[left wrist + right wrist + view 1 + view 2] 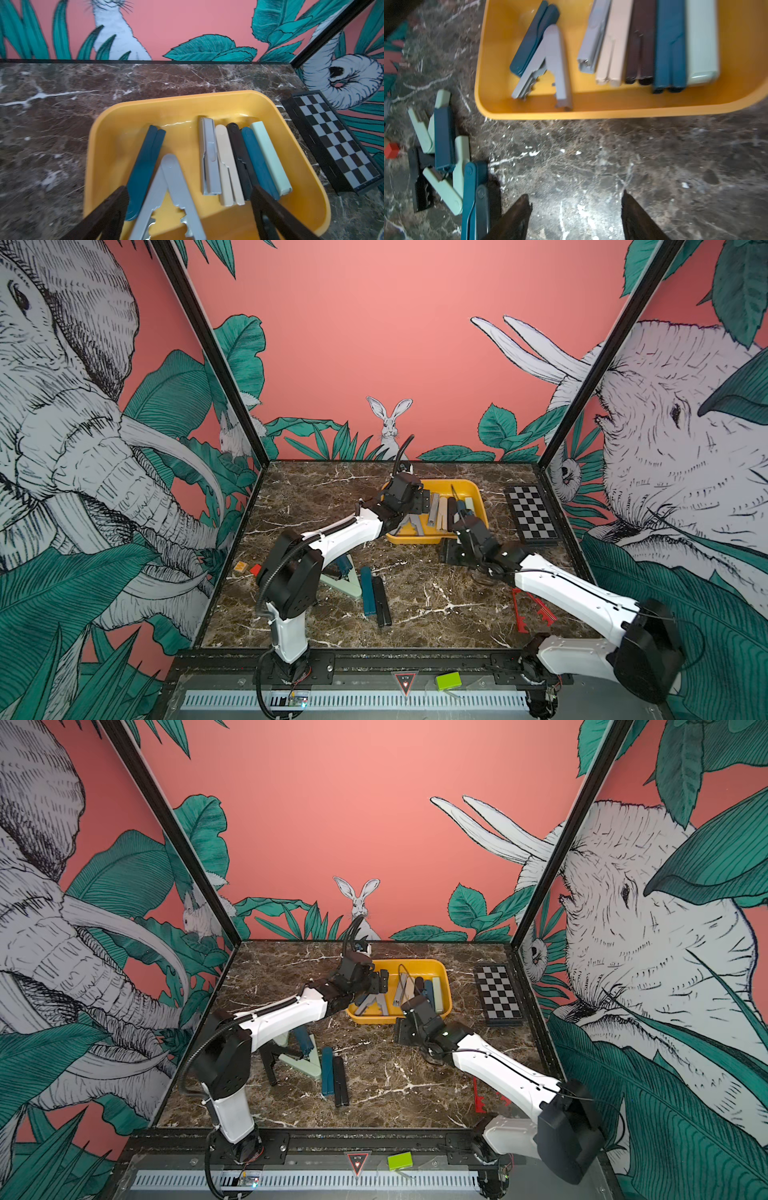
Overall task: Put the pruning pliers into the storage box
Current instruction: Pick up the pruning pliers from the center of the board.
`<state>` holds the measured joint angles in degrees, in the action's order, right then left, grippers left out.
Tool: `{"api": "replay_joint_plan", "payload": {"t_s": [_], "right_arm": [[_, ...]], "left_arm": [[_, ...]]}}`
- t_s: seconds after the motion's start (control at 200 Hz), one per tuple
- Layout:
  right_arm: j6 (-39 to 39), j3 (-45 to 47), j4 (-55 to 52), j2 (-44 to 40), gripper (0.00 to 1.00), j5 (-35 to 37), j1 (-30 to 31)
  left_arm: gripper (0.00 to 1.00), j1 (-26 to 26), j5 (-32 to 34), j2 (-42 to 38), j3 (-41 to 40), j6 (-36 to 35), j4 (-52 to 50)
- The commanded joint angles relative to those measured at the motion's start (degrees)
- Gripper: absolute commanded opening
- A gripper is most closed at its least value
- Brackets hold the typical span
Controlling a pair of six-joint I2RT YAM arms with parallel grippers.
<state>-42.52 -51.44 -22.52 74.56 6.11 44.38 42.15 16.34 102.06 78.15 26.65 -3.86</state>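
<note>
The yellow storage box (444, 486) (415, 965) (187, 97) (591, 114) sits at the back middle of the table. Several pruning pliers lie in it: a grey V-shaped pair (170, 187) (550, 62), a dark teal folded pair (145, 162), and a row of folded ones (239, 162). My left gripper (417, 510) (189, 188) hangs open over the grey pair without touching it. My right gripper (451, 551) (575, 195) is open above bare table, just in front of the box. More pliers lie on the table at the left (345, 580) (444, 141) and middle (374, 597). A thin red pair (528, 610) is partly hidden by the right arm.
A black-and-white chequered board (530, 514) (332, 141) lies right of the box by the right wall. Small orange and red blocks (247, 568) rest near the left wall. A green block (448, 680) sits on the front rail.
</note>
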Motion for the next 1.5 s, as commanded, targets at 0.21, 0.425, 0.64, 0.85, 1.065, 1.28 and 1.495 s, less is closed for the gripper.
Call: {"api": "replay_joint_plan", "payload": {"t_s": [0.21,0.425,0.64,0.85,1.065,1.28,1.495], "right_arm": [[-2.6,-10.3,-5.7,12.9,0.67,1.4,15.1],[-2.2,-15.3,-9.1,19.5,0.67,-0.2,21.2],[-1.7,-21.8,-12.3,26.9,0.67,-3.2,23.7],[-1.5,-27.5,-13.7,34.0,0.68,-5.7,24.6],[-2.0,-29.8,-16.0,38.0,0.65,-5.2,24.5],[-2.0,-29.0,-16.5,38.5,0.6,-5.6,24.1],[-2.1,-25.7,-15.0,36.7,0.58,-5.8,23.0]], "left_arm": [[0.97,-5.6,8.7,-15.0,-13.3,-0.5,-0.5],[0.97,-10.4,12.1,-24.1,-22.0,-0.1,-4.7],[0.99,-17.1,11.9,-32.5,-29.9,0.2,-8.9],[0.99,-24.1,9.0,-39.1,-34.4,-1.6,-10.4],[0.99,-25.4,8.9,-42.5,-37.2,-2.3,-10.6],[0.99,-25.6,8.2,-43.7,-38.2,-1.7,-10.6],[0.99,-25.7,8.4,-44.1,-38.1,-1.7,-11.1]]}}
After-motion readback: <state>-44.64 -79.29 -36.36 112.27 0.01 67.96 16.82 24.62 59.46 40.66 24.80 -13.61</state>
